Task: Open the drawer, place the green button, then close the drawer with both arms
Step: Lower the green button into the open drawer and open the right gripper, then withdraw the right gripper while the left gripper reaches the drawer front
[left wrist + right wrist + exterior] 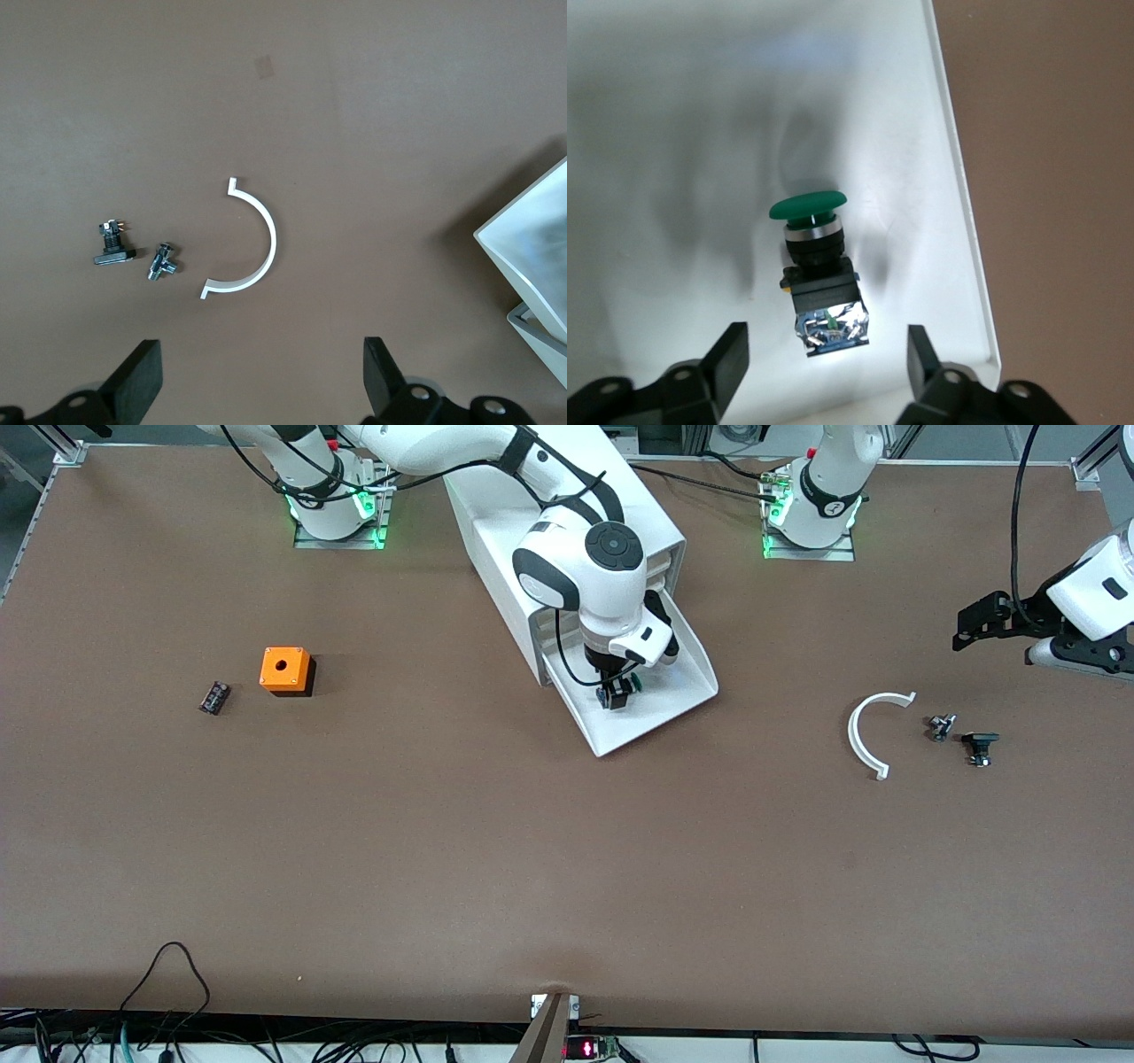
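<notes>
The lowest drawer (684, 684) of the white cabinet (496, 540) is pulled open. The button (623, 690), with its green cap and black-blue body, lies on its side on the drawer floor (673, 133). It shows clearly in the right wrist view (819, 266). My right gripper (613, 693) hangs just above it, open, with a finger on either side of the body's end (828, 345) and touching nothing. My left gripper (970, 627) waits open and empty in the air at the left arm's end of the table (259, 363).
An orange cube with a hole (284, 670) and a small black part (213, 697) lie toward the right arm's end. A white curved strip (864, 735), a small metal part (940, 727) and a dark-capped black part (979, 746) lie under the left gripper.
</notes>
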You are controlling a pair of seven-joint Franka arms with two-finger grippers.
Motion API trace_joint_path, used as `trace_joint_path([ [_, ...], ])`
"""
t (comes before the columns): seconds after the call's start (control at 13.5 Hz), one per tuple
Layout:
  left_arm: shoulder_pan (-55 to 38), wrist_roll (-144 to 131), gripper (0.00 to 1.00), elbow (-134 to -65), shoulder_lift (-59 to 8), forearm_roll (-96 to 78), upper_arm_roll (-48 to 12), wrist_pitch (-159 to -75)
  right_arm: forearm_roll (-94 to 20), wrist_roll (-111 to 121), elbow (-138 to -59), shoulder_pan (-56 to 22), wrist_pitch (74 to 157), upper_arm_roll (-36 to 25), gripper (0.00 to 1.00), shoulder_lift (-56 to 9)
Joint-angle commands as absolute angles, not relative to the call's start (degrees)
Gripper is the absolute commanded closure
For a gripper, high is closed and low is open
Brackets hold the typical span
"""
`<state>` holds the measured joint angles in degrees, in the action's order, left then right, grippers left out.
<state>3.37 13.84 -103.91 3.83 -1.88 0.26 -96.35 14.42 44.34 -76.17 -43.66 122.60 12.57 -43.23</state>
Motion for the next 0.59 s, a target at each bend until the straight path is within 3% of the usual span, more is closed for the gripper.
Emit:
trace_joint_path([
  [0.0,3.52,13.27,0.00,-102.04,2.90,-0.79,0.00,-95.36,15.47,41.40,-73.48,-43.95,121.21,12.13,0.00,-42.20],
  [0.52,2.82,14.24,0.00,-102.39,2.73,-1.76,-0.62,-96.94,8.71,35.44,-72.25,-35.26,114.88,12.13,0.00,-31.66],
])
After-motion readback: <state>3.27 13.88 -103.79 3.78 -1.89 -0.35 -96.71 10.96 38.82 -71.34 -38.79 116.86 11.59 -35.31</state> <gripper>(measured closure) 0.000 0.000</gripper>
